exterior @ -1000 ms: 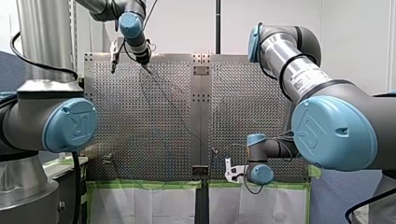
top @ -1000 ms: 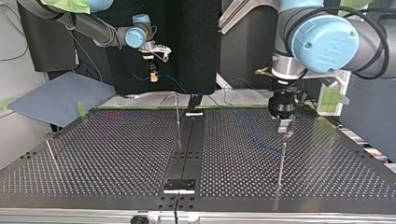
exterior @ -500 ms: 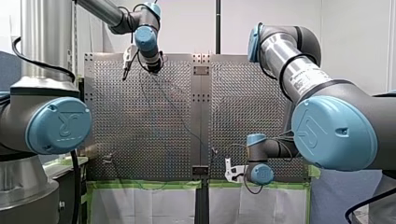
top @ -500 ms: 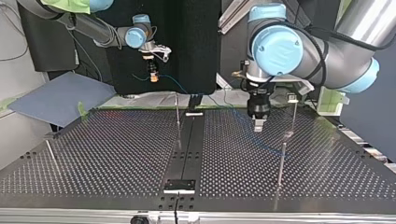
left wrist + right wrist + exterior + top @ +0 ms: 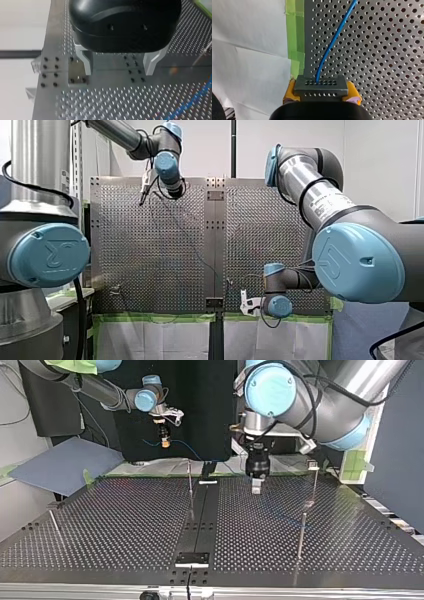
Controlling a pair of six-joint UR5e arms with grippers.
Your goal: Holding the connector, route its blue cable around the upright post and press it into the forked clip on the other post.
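My right gripper (image 5: 320, 93) has its yellow pads shut on a grey connector (image 5: 320, 84). A blue cable (image 5: 333, 41) runs from the connector out over the perforated table (image 5: 125, 525). In the top view this gripper (image 5: 163, 443) hangs off the table's far edge at the left. My left gripper (image 5: 119, 65), black with metal fingers (image 5: 87, 62), is open and empty above the plate; the cable (image 5: 192, 102) lies off to its side. In the top view it (image 5: 256, 488) hovers right of the middle seam. A post with a clip on top (image 5: 313, 467) stands to its right, and a plain post (image 5: 301, 537) nearer the camera.
A thin post (image 5: 190, 485) stands by the black centre strip (image 5: 200, 520), and a leaning post (image 5: 55, 527) at the top view's left. Green tape (image 5: 294, 37) and white sheeting border the table on my right gripper's side.
My left arm has swung its open gripper towards the top view's left, from beside the clip post to near the middle seam. My right arm has stayed still with the connector.
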